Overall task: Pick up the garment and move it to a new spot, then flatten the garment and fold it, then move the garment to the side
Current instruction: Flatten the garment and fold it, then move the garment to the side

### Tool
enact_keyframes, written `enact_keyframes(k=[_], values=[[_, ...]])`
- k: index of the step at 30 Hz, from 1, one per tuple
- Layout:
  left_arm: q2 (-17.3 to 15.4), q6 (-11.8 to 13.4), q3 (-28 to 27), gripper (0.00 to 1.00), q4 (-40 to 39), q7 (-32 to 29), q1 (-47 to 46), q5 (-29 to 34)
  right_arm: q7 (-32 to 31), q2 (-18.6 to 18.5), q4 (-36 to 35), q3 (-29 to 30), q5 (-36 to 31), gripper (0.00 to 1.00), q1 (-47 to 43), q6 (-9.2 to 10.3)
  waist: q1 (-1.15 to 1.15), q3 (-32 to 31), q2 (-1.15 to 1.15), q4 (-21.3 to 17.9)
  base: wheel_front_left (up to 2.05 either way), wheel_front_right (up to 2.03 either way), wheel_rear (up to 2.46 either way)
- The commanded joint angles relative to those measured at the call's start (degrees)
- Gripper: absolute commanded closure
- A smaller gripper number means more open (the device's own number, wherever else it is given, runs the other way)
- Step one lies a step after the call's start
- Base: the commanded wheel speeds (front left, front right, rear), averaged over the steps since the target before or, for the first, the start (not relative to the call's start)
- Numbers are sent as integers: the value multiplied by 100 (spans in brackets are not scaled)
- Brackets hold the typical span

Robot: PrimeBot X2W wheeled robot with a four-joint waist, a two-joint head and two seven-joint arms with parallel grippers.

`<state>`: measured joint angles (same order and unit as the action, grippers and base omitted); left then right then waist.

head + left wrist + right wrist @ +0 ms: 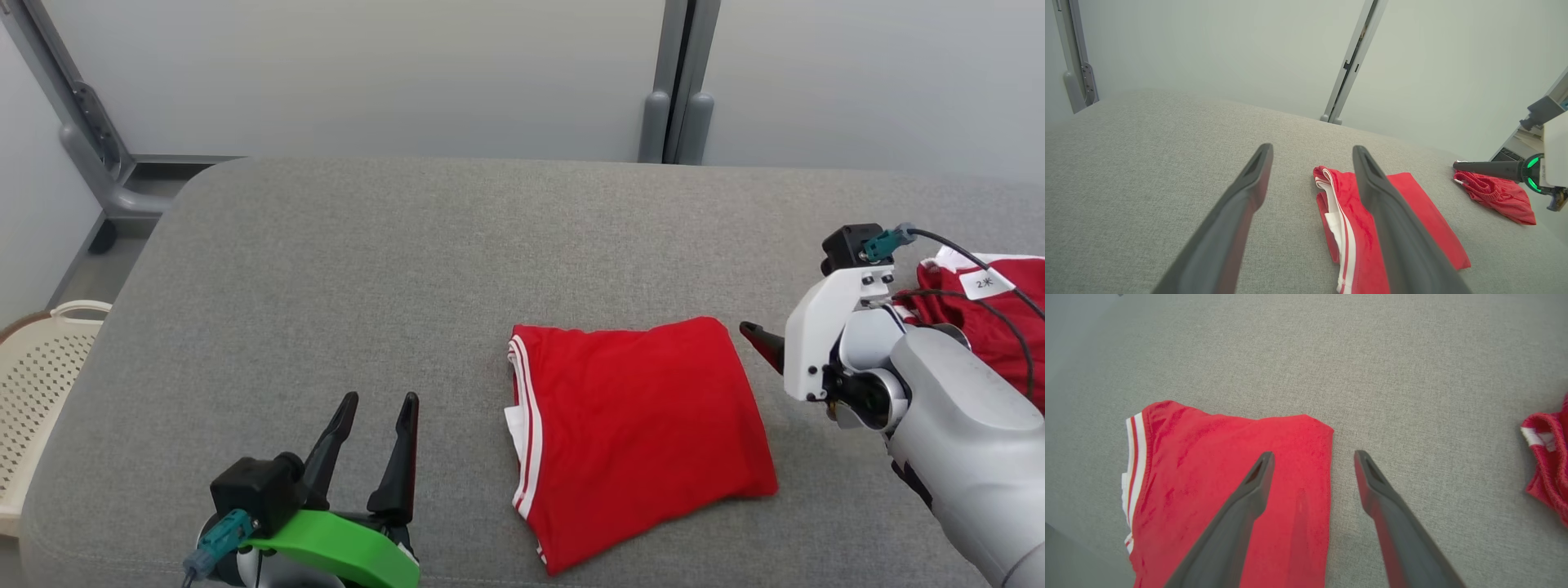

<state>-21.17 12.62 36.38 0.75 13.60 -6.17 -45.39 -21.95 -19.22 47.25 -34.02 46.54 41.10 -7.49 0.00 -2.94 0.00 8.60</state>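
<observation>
The garment is red with white stripes along its left edge and lies folded into a rough rectangle on the grey table. My left gripper stands open near the table's front edge, well to the left of the garment, with nothing between its fingers. In the left wrist view the garment lies partly behind the right finger. My right gripper hovers open above the garment's right edge, holding nothing. In the head view one dark fingertip shows just right of the garment's far right corner.
A second red garment lies at the table's right edge, behind my right arm. A cream perforated basket stands on the floor to the left. Grey wall panels and posts rise behind the table.
</observation>
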Motion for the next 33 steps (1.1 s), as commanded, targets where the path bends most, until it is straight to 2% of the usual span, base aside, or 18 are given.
enact_keyframes(k=[1,4,11,23,30,31,32,33], values=[[-40,9,-23,0,-16,-14,-12,57,-6,-39,-52,-5,53,0,-91,1,0,115,0,-52,0,0,0],[-112,45,-24,0,-152,-78,-162,117,-127,-253,-363,50,122,0,-345,1,0,367,0,-4,0,0,0],[-179,82,-53,0,-327,-154,-427,218,-337,-373,-563,228,224,0,-502,1,0,846,0,243,0,0,0],[-99,78,-65,0,-291,-106,-586,241,-759,-296,-352,415,315,0,-521,1,0,1141,0,595,0,0,0],[-95,53,-105,0,-263,-73,-638,223,-736,-109,-110,478,219,1,-440,1,0,1263,0,658,0,0,0],[-93,50,-107,0,-260,-67,-649,224,-742,-65,-102,469,222,25,-440,1,0,1276,0,661,0,0,0],[-92,49,-109,0,-255,-61,-656,225,-752,-33,-98,450,218,54,-440,0,0,1287,0,662,0,0,0],[-90,50,-112,0,-248,-59,-659,226,-773,-8,-108,411,216,63,-433,0,0,1294,0,662,0,0,0]])
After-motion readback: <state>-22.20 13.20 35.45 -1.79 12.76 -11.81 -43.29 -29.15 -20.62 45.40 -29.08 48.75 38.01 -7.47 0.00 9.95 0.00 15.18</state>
